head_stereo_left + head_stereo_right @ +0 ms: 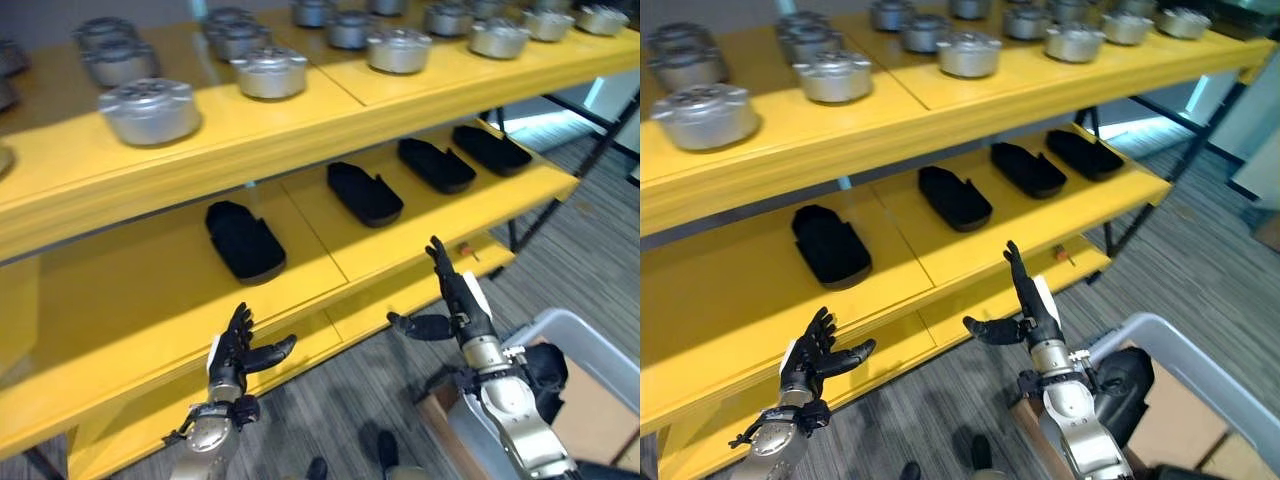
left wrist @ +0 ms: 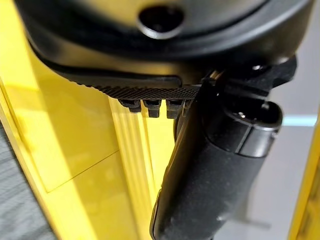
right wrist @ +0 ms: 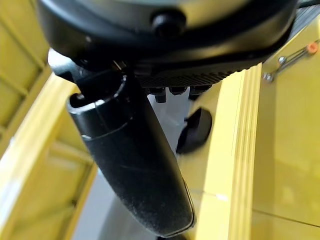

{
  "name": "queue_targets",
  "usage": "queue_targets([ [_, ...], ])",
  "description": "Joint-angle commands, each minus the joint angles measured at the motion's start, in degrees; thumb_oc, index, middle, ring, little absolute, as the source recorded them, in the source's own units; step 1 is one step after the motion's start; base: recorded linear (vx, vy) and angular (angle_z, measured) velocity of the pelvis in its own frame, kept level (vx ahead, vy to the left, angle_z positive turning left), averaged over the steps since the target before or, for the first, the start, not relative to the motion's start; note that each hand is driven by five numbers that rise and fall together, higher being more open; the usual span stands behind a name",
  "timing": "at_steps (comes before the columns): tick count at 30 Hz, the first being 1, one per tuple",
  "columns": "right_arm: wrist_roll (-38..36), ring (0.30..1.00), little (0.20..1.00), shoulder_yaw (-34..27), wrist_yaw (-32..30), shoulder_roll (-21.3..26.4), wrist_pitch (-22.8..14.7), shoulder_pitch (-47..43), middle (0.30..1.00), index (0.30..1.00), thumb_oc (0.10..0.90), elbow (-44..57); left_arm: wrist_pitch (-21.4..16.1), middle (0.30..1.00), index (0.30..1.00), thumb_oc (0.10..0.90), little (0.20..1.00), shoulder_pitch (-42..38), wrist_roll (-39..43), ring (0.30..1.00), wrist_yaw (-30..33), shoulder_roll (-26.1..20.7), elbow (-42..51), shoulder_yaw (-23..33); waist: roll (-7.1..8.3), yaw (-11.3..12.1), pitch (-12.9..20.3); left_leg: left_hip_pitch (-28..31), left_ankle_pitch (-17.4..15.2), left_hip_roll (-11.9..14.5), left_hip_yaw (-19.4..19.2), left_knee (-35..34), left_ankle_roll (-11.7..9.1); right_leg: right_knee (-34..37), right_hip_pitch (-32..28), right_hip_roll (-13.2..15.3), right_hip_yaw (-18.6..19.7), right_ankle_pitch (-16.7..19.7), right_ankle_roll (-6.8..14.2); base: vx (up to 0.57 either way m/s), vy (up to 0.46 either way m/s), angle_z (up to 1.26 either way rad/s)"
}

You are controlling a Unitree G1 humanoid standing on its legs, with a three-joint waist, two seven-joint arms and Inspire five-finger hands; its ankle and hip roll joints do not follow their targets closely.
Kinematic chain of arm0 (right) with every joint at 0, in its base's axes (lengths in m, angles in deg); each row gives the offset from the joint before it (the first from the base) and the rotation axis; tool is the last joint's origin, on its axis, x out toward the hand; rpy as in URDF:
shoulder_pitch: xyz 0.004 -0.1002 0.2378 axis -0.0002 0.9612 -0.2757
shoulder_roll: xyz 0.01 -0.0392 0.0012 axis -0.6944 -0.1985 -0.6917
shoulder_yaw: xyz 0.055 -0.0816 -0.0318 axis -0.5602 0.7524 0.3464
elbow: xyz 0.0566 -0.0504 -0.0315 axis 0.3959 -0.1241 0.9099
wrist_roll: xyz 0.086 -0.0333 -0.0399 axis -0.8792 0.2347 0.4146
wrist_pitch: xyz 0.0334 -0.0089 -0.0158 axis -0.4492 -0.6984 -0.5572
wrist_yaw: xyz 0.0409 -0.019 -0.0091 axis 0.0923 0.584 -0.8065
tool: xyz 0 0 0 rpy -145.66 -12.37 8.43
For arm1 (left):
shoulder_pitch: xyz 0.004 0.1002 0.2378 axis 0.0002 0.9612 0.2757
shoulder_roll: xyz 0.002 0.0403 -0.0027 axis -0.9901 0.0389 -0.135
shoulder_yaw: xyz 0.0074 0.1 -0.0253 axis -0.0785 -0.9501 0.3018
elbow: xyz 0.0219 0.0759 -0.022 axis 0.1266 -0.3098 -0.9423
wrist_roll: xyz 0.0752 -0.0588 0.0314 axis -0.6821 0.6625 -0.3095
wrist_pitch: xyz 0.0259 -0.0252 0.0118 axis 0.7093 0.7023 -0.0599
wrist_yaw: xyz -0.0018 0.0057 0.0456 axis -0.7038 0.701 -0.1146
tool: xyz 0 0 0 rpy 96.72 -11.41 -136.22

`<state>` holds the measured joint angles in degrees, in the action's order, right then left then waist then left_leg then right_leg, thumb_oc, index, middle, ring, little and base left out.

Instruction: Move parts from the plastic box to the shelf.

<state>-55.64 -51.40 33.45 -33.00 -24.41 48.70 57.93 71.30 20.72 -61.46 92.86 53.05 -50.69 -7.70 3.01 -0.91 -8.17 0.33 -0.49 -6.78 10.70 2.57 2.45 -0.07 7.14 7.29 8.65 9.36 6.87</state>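
head views: yellow shelf with round silver parts on the upper tier and black parts on the middle tier; left hand and right hand raised before the lower tier, fingers straight and spread, both empty. grey plastic box beside the right arm. right wrist view: thumb extended beside a shelf edge, one black part beyond.

A yellow shelf carries round silver metal parts in rows on its upper level, four flat black parts spaced along its middle level, and stands on grey carpeted floor.
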Motion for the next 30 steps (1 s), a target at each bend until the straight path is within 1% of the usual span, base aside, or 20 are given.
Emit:
queue_targets([
  [1, 0.34, 1.000, 1.000, -1.86, -0.52, 1.72, -4.67, -5.02, 1.000, 1.000, 0.900, 3.55, -6.49, 1.000, 1.000, 0.900, 1.000, -7.26, -0.73, 1.000, -1.53, -1.70, 5.45, 1.40, -0.48, -0.37, 1.04, 0.31, -1.09, 2.59, -3.43, -2.19, 0.40, -1.45, -0.63, -0.95, -1.73, -1.26, 3.14, -0.02, 0.129, -0.33],
  [4, 0.58, 1.000, 1.000, -1.61, -0.38, 1.31, -4.47, -5.03, 1.000, 1.000, 0.900, 3.66, -6.49, 1.000, 1.000, 0.900, 1.000, -8.33, -1.84, 1.000, -1.23, -2.20, 5.27, 1.35, -0.05, -1.38, -0.17, 0.60, -2.18, 2.39, -6.32, -1.98, 1.02, -0.98, 0.73, -0.79, 0.32, 0.59, 4.17, -0.08, 0.130, -0.53],
  [5, 1.23, 1.000, 1.000, -0.83, -0.38, 0.87, -4.25, -5.79, 1.000, 1.000, 0.900, 4.17, -6.84, 1.000, 1.000, 0.900, 1.000, -9.34, -2.38, 1.000, -0.04, -2.67, 5.30, 1.70, 0.28, -0.60, -1.95, -0.04, -3.73, 3.27, -11.20, -0.07, 1.46, -1.04, 3.51, 0.15, -3.02, 2.54, 4.54, -0.13, 0.095, -1.46],
  [6, 1.23, 1.000, 1.000, -0.85, -0.38, 0.83, -4.23, -5.84, 1.000, 1.000, 0.900, 4.18, -6.85, 1.000, 1.000, 0.900, 1.000, -9.42, -2.38, 1.000, -0.04, -2.70, 5.27, 1.71, 0.43, -0.42, -1.86, -0.31, -3.59, 3.18, -11.42, 0.00, 1.44, -1.06, 3.84, 0.20, -2.77, 2.72, 4.55, -0.21, 0.111, -1.91],
  [7, 2.18, 1.000, 1.000, -0.10, -1.15, 0.66, -4.30, -7.44, 1.000, 1.000, 0.900, 3.97, -7.08, 1.000, 1.000, 0.900, 1.000, -10.43, -2.33, 1.000, 0.54, -2.89, 5.87, 1.93, -0.46, 1.49, -2.77, -0.65, -3.66, 5.10, -15.45, 0.31, 1.07, -3.47, 3.55, 4.93, -17.53, 0.38, 2.67, -0.15, 0.063, -1.89],
  [8, 2.59, 1.000, 1.000, 0.49, -1.58, 0.38, -4.25, -8.31, 1.000, 1.000, 0.900, 3.47, -7.19, 1.000, 1.000, 0.900, 1.000, -10.36, -2.47, 1.000, 0.71, -2.69, 6.08, 1.86, -0.84, 1.46, -3.10, 0.01, -3.66, 6.00, -17.26, -0.10, 0.79, -3.87, 2.19, 7.18, -23.00, -0.20, 2.56, -0.18, 0.048, -1.87],
  [9, 2.83, 1.000, 1.000, 0.81, -1.21, 0.08, -4.01, -8.37, 1.000, 1.000, 0.900, 3.22, -7.01, 1.000, 1.000, 0.900, 1.000, -9.50, -2.51, 1.000, 0.40, -2.36, 6.70, 2.12, -0.94, 1.57, -3.13, 0.76, -3.54, 7.22, -20.10, -0.80, 0.59, -4.25, 0.78, 9.94, -24.97, 0.50, 2.61, -0.07, -0.018, -1.56],
  [11, 3.05, 1.000, 1.000, 0.15, -0.84, -0.13, -3.75, -7.34, 1.000, 1.000, 0.900, 3.63, -6.78, 1.000, 1.000, 0.900, 1.000, -9.01, -2.38, 1.000, 0.15, -2.11, 6.97, 2.37, -0.46, 0.98, -3.01, 1.24, -3.70, 7.14, -20.37, -1.30, 0.55, -4.17, 0.39, 10.70, -21.19, 3.10, 3.52, 0.00, -0.052, -1.33],
  [13, 3.39, 1.000, 1.000, -0.44, -0.96, -0.12, -3.45, -6.52, 1.000, 1.000, 0.900, 4.32, -6.60, 1.000, 1.000, 0.900, 1.000, -8.43, -2.59, 1.000, -0.05, -2.44, 7.45, 2.69, 0.22, 0.68, -2.62, 1.13, -3.89, 6.76, -20.88, -1.50, 0.68, -3.29, 0.67, 12.31, -19.47, 5.84, 4.40, 0.03, -0.069, -0.59],
  [15, 3.71, 1.000, 1.000, -0.60, -1.01, -0.10, -3.32, -6.25, 1.000, 1.000, 0.900, 4.60, -6.56, 1.000, 1.000, 0.900, 1.000, -8.04, -2.88, 1.000, -0.06, -2.57, 7.52, 2.89, 0.57, 0.86, -2.45, 1.31, -4.21, 6.50, -21.62, -1.50, 0.73, -2.44, 0.52, 13.24, -20.00, 7.17, 4.91, 0.06, -0.066, -0.22],
  [16, 4.19, 1.000, 1.000, -0.93, -1.06, -0.12, -3.29, -5.91, 1.000, 1.000, 0.900, 4.63, -6.37, 1.000, 1.000, 0.900, 1.000, -7.58, -3.32, 1.000, -0.30, -2.78, 7.49, 3.26, 1.54, 1.09, -1.93, 2.01, -4.82, 6.19, -23.16, -1.80, 0.43, -0.38, -0.39, 14.41, -23.15, 8.42, 5.79, 0.12, -0.115, -0.27],
  [17, 4.51, 1.000, 1.000, -0.93, -0.94, -0.10, -3.25, -5.78, 1.000, 1.000, 0.900, 4.47, -6.30, 1.000, 1.000, 0.900, 1.000, -7.56, -3.49, 1.000, -0.37, -2.67, 7.22, 3.31, 2.07, 1.02, -1.48, 2.38, -4.99, 6.15, -23.70, -2.02, 0.16, 0.44, -0.80, 14.49, -23.82, 8.77, 6.26, 0.17, -0.183, -0.38],
  [19, 4.73, 1.000, 1.000, -1.56, -0.80, 0.14, -3.08, -5.31, 1.000, 1.000, 0.900, 4.36, -6.27, 1.000, 1.000, 0.900, 1.000, -7.38, -3.47, 1.000, -0.36, -2.50, 6.75, 3.68, 2.83, 0.57, -0.64, 3.00, -4.84, 6.99, -24.24, -2.26, -0.73, 1.63, -1.31, 13.39, -23.16, 8.51, 6.62, 0.14, -0.215, -0.29],
  [21, 4.54, 1.000, 1.000, -2.18, -0.96, 0.71, -3.06, -4.74, 1.000, 1.000, 0.900, 4.71, -6.39, 1.000, 1.000, 0.900, 1.000, -6.98, -3.00, 1.000, -0.23, -2.28, 6.80, 3.92, 2.72, 0.36, -0.25, 3.54, -4.81, 8.42, -24.21, -2.13, -1.53, 1.65, -1.39, 12.37, -23.06, 7.73, 6.28, 0.13, -0.228, -0.23],
  [23, 4.24, 1.000, 1.000, -2.88, -1.08, 1.19, -3.27, -4.00, 1.000, 1.000, 0.900, 4.85, -6.47, 1.000, 1.000, 0.900, 1.000, -6.80, -2.53, 1.000, -0.41, -2.12, 6.80, 3.81, 2.44, -0.29, 0.04, 4.37, -4.74, 10.45, -24.14, -1.99, -2.59, 1.27, -1.85, 10.62, -23.08, 5.14, 5.37, 0.12, -0.197, -0.14],
  [24, 4.24, 1.000, 1.000, -2.89, -1.08, 1.20, -3.27, -3.99, 1.000, 1.000, 0.900, 4.86, -6.47, 1.000, 1.000, 0.900, 1.000, -6.80, -2.53, 1.000, -0.41, -2.11, 6.80, 3.80, 2.41, -0.29, 0.02, 4.39, -4.75, 10.48, -24.13, -1.99, -2.61, 1.26, -1.88, 10.59, -23.09, 5.12, 5.36, 0.14, -0.289, -0.06],
  [25, 3.88, 1.000, 1.000, -3.45, -1.04, 1.87, -3.68, -3.36, 1.000, 1.000, 0.900, 5.26, -6.36, 1.000, 1.000, 0.900, 1.000, -6.54, -2.21, 1.000, -0.98, -1.91, 6.71, 3.33, 1.53, -1.27, 0.45, 5.31, -3.92, 13.41, -24.51, -2.22, -4.17, 1.10, -2.16, 7.95, -22.98, 1.44, 4.02, 0.10, -0.228, -0.05],
  [27, 4.02, 1.000, 1.000, -3.58, -1.09, 2.21, -3.79, -3.16, 1.000, 1.000, 0.900, 5.49, -6.38, 1.000, 1.000, 0.900, 1.000, -6.40, -2.00, 1.000, -1.18, -1.84, 6.76, 3.29, 1.25, -1.53, 0.57, 5.63, -3.49, 14.41, -24.67, -2.44, -4.69, 0.92, -2.21, 7.04, -22.85, 0.67, 3.61, 0.12, -0.290, -0.10],
  [29, 6.23, 1.000, 1.000, -4.11, -2.17, 3.56, -4.31, -2.38, 1.000, 1.000, 0.900, 6.35, -6.55, 1.000, 1.000, 0.900, 1.000, -6.60, -1.47, 1.000, -1.45, -1.48, 6.51, 2.74, 0.36, -2.53, 0.80, 5.36, -0.07, 18.79, -25.17, -1.30, -7.12, 0.45, -2.49, 2.83, -21.90, -2.33, 1.59, 0.15, -0.485, -0.02],
  [30, 7.23, 1.000, 1.000, -4.43, -3.09, 4.47, -4.41, -2.15, 1.000, 1.000, 0.900, 6.21, -6.67, 1.000, 1.000, 0.900, 1.000, -6.90, -1.13, 1.000, -1.40, -0.96, 6.30, 2.54, 0.09, -2.65, -0.12, 2.85, 1.13, 20.91, -23.87, 6.95, -7.79, 0.51, -3.55, 0.56, -21.37, -4.07, -0.20, 0.08, -0.364, -0.11],
])
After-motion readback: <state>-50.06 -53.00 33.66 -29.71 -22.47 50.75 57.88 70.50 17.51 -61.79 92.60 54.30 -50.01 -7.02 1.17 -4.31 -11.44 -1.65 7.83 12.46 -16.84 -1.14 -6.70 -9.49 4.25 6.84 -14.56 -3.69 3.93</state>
